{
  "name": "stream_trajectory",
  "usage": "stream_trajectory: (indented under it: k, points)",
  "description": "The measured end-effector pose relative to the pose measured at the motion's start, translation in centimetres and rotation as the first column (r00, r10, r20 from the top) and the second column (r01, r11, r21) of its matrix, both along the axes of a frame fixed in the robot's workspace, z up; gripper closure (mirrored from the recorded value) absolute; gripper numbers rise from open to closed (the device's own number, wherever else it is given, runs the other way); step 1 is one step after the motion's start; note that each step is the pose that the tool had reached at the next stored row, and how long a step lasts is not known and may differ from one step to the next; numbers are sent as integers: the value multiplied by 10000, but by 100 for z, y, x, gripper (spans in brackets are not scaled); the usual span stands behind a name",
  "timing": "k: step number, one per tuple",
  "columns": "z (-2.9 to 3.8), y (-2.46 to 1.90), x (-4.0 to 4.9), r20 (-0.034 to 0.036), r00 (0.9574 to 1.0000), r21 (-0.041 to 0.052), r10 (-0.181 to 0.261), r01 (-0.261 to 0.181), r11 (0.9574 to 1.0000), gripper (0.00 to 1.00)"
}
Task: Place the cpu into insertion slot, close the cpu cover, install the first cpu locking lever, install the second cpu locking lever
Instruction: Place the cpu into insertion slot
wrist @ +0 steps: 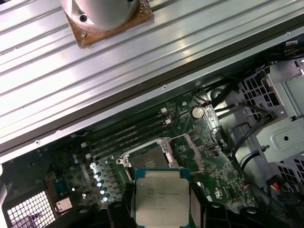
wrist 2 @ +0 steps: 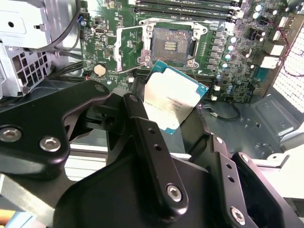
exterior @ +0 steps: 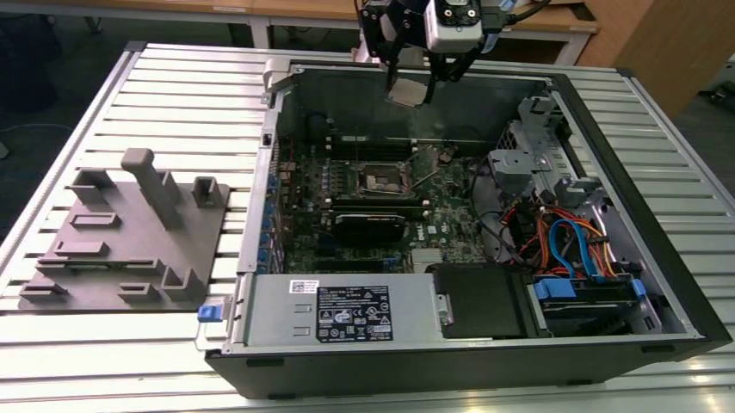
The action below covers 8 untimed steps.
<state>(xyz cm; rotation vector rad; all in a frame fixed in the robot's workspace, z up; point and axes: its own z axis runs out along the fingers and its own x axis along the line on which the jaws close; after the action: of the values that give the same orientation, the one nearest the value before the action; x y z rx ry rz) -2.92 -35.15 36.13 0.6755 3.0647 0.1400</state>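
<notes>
Firmly, the gripper (wrist 2: 168, 113) has its jaws clamped on opposite edges of the cpu (wrist 2: 173, 97), which is tilted with its silver top showing; the open slot (wrist 2: 170, 46) lies well beyond them.

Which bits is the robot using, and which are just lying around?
For the job: gripper, holding the cpu; slot; cover, open.
Just lying about: grey tray; power supply; cables.
</notes>
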Motion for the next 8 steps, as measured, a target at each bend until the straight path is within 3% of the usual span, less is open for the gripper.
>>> stream_trajectory:
  k: [8]
  points:
    - [0, 0, 0, 0, 9998, 0, -200, 200, 9998, 46]
